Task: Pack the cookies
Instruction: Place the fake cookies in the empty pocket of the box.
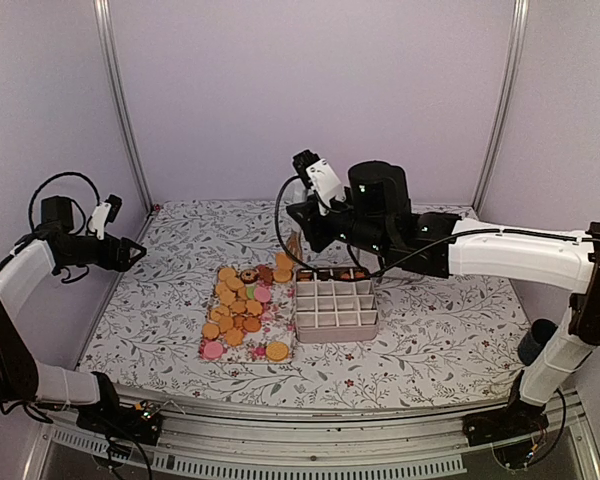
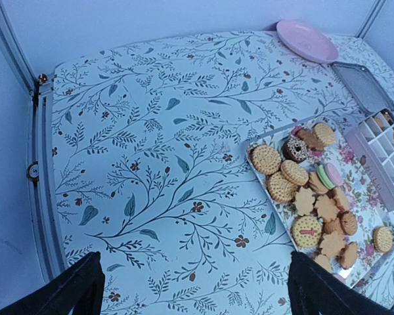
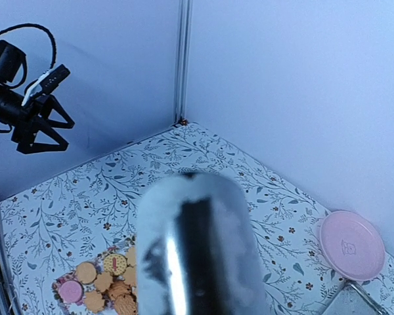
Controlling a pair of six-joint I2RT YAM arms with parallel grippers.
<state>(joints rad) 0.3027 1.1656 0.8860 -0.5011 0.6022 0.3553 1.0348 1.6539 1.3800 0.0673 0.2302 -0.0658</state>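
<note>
Found the right end effector [image 1: 296, 243] poised above the back-left corner of the divided box [image 1: 338, 322], presumably to reach a cell; it was nearly closed, with a blurred silver shape [image 3: 197, 249] filling the wrist view. Noted the left end effector [image 2: 197, 279] spread wide, empty, parked aside, probably to keep clear. Saw the cookies [image 1: 242, 305] heaped on a floral tray [image 1: 246, 349] just beside the box.

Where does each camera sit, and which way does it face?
Top external: above, behind the bases, looking down at the table; left arm, right arm show.
Left wrist: on left arm, facing cookies and pink plate; own fingertips show.
Right wrist: on right arm, facing a far corner; blurred silver shape close up.
Wrist views share cookies, plate.
</note>
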